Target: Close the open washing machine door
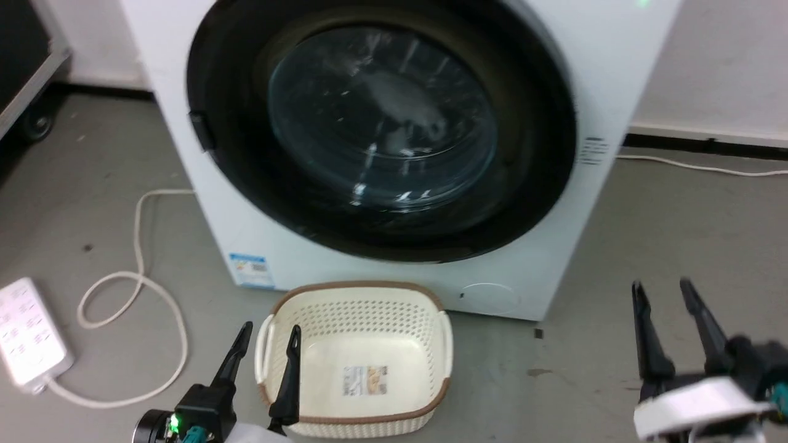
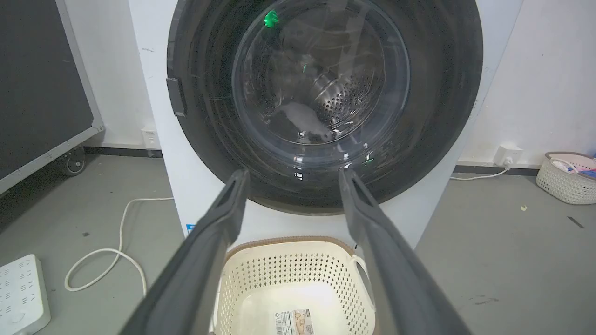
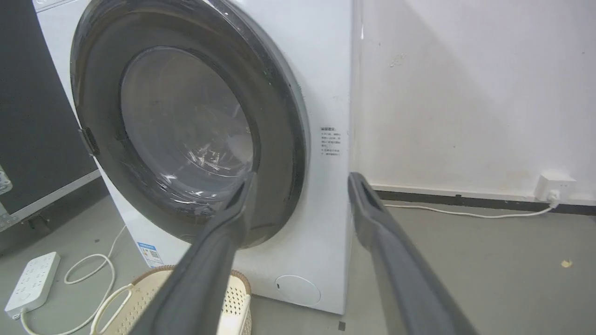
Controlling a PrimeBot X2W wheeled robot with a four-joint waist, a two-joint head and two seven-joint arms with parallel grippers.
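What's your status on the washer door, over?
Left gripper open, right gripper open, both empty. Washing machine door looks shut, flush with the front. Cream laundry basket on floor below it, clear of the door.

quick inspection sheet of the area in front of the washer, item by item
surface: grey floor, a few small marks.
job's things: washing machine door sits flush in the white washing machine; looks shut.
clutter: cream basket on the floor in front of the machine, empty but for a label; second basket with things in it by the wall.
grippers: left gripper open, empty, by the cream basket; right gripper open, empty, above the floor.
cables: white cord loops from the power strip towards the machine; another cord runs to a wall socket.
surroundings: white wall; black wheeled case.
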